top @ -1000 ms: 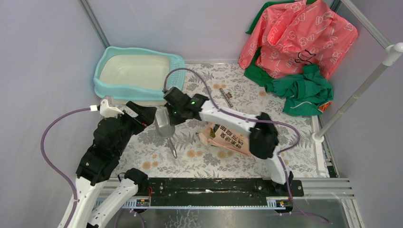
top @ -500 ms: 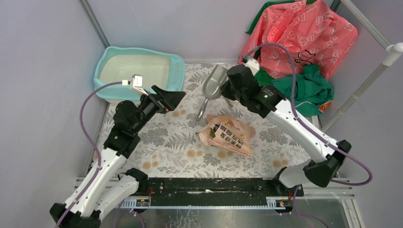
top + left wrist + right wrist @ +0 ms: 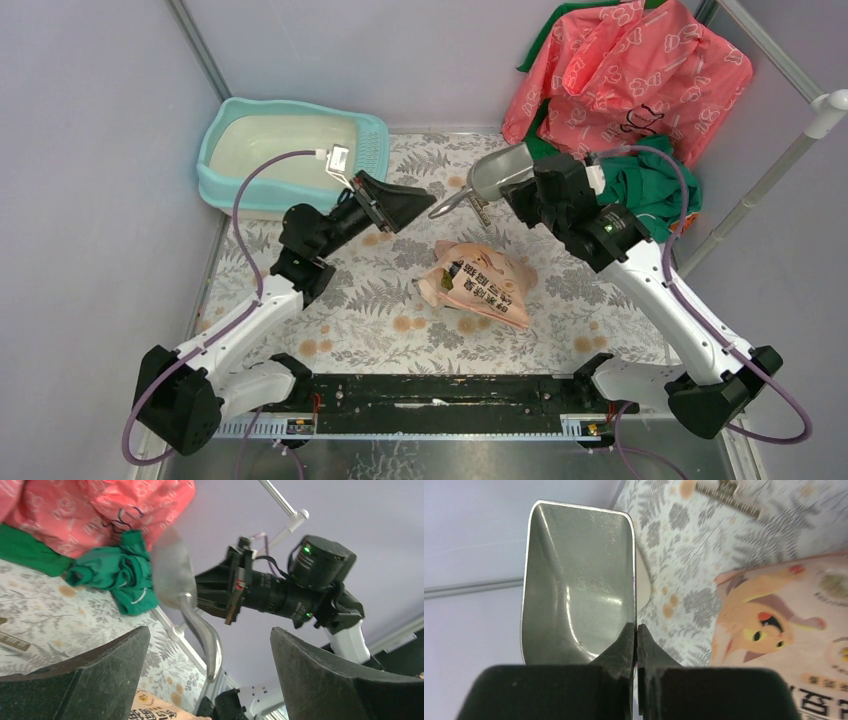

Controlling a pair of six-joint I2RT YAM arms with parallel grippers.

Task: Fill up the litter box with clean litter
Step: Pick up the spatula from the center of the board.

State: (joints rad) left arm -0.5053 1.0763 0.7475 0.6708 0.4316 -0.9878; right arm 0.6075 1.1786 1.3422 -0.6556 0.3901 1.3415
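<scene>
The left gripper's (image 3: 410, 207) jaws stood wide apart with open air between them. Straight ahead, the metal scoop (image 3: 172, 575), pinched in the right gripper (image 3: 636, 629), barred the way. Below the jaws lay the printed bag (image 3: 478, 285). Behind them, the litter box (image 3: 215, 180) was open from above.

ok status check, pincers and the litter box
Left pincer open, holding nothing. Right pincer shut on empty metal scoop. Litter box shows no litter; pink cat-print bag flat on table. Left arm's cable arcs over box rim.
</scene>
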